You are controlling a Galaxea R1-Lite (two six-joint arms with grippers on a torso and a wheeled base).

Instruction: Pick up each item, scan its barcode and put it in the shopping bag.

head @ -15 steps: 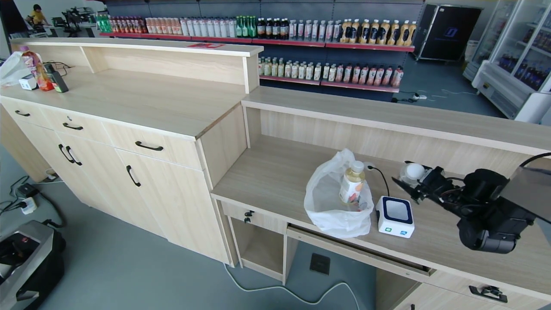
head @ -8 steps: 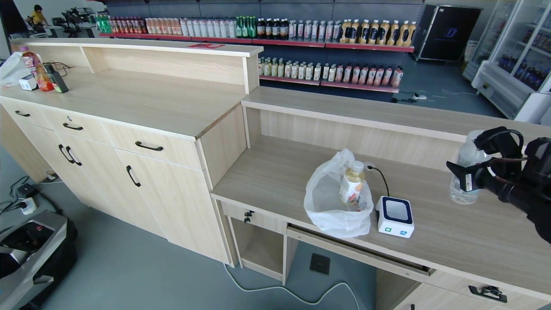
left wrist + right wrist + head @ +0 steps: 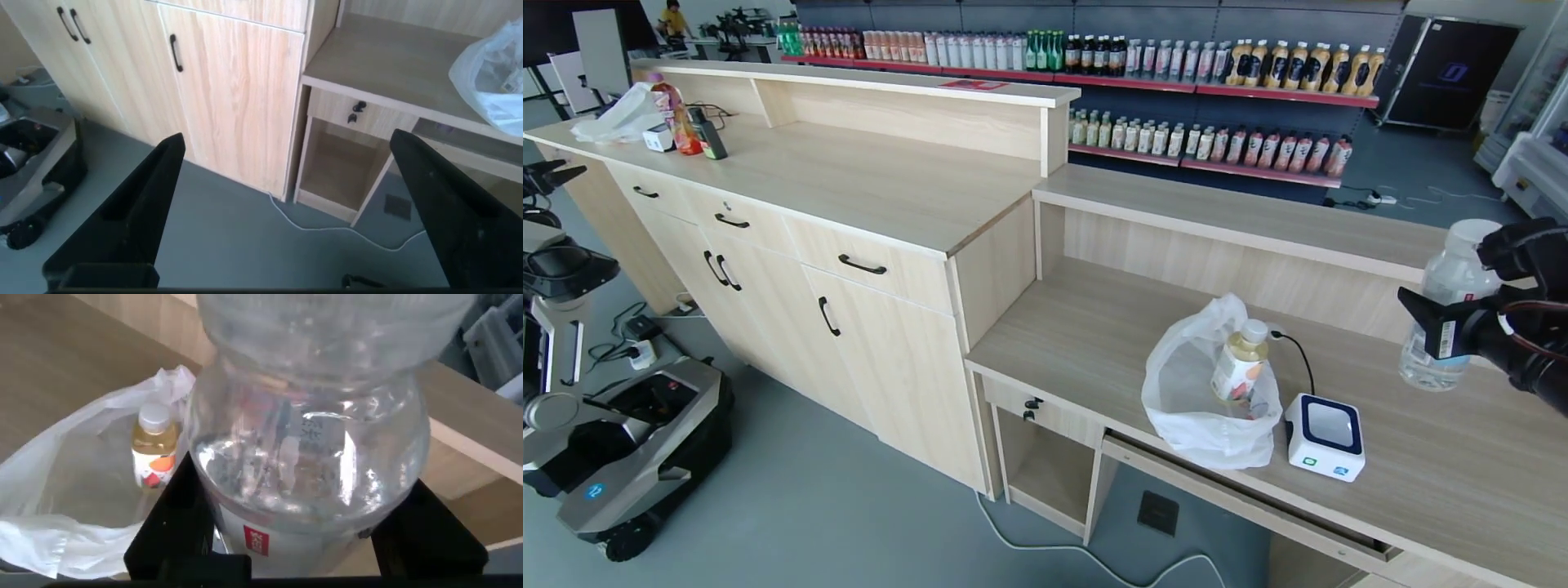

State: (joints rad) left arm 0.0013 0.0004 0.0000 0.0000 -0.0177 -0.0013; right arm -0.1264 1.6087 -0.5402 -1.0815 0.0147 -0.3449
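Right gripper (image 3: 1462, 286) clamped on the upright water bottle (image 3: 1441, 359) at 3 o'clock in head view, above the counter (image 3: 1094, 327); left gripper (image 3: 286, 139) hangs spread and empty over the floor (image 3: 245, 245). Step in hand, by my reading: carry to bag, with the scanner (image 3: 1325, 425) at the bottle's 8 o'clock and the shopping bag (image 3: 1192, 400) just beside it at 9, tea bottle (image 3: 1241, 363) inside. Next: lower the bottle into the shopping bag and open the gripper.

Shop interior: pale wood-grain counter (image 3: 849, 175) with black-handled cupboard doors, on a smooth grey floor (image 3: 809, 506); behind, dark wall shelving (image 3: 1127, 82) with red-edged shelves of bottles.
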